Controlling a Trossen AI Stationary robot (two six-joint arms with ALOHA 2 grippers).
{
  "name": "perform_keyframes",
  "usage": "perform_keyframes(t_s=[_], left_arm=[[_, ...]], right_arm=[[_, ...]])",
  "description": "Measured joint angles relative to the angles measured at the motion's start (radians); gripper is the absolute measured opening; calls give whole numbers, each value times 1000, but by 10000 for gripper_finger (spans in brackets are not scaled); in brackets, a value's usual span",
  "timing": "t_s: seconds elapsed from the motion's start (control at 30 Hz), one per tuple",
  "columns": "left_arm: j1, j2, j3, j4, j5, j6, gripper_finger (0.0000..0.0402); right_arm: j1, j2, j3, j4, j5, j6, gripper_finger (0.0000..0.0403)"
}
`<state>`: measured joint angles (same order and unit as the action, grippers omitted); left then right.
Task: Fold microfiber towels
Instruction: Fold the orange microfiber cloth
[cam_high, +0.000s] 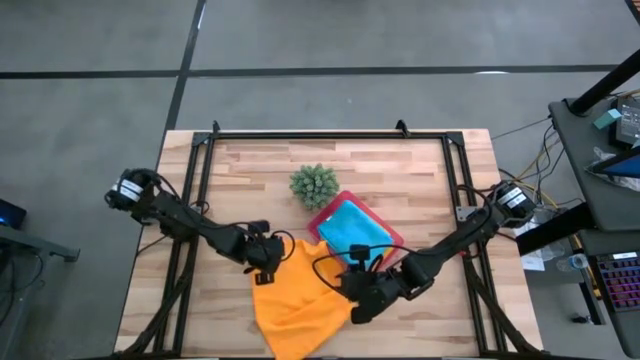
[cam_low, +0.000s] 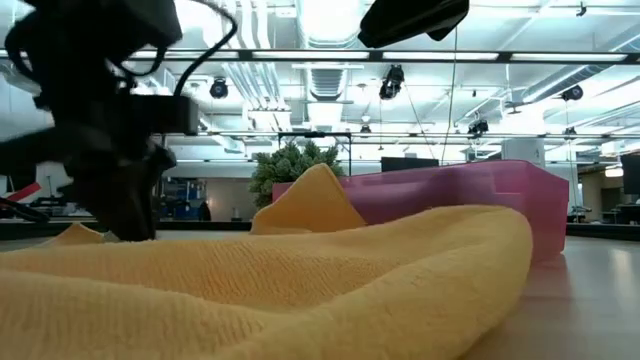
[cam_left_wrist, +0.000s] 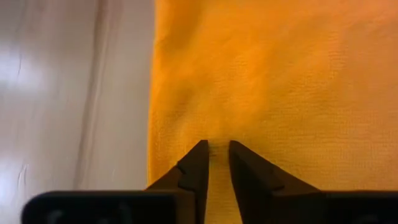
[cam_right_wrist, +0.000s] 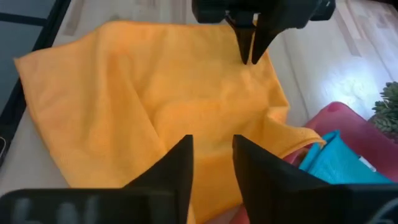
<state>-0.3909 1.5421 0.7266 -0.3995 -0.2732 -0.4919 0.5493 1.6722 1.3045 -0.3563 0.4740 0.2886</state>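
Lying rumpled on the near half of the wooden desk (cam_high: 420, 170), the orange towel (cam_high: 295, 295) has one corner against the pink tray (cam_high: 322, 218), which holds a light blue towel (cam_high: 352, 230). The left claw (cam_left_wrist: 214, 155) sits low on the orange towel's edge, its fingers slightly parted with a ridge of cloth between the tips. The right claw (cam_right_wrist: 212, 149) hovers well above the towel's opposite side, partly open and holding nothing. A spiky green plant (cam_high: 314, 184) stands just behind the tray.

left gripper (cam_left_wrist: 215, 157) narrowly parted, right gripper (cam_right_wrist: 212, 149) (open)
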Motion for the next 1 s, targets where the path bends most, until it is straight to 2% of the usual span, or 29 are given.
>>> perform_keyframes(t_s=[0.27, 0.4, 0.6, 1.0], left_arm=[[43, -4, -85, -5, -85, -71, 12], [57, -3, -87, -212, -86, -100, 1], [74, -5, -61, -495, -122, -223, 0], [75, -7, 32, -499, -103, -226, 0]], right_arm=[[-19, 0, 0, -5, 27, -22, 171], [-18, 0, 0, -7, 76, -39, 181], [-20, 0, 0, -6, 78, -45, 183], [-20, 0, -12, -4, 114, -26, 183]])
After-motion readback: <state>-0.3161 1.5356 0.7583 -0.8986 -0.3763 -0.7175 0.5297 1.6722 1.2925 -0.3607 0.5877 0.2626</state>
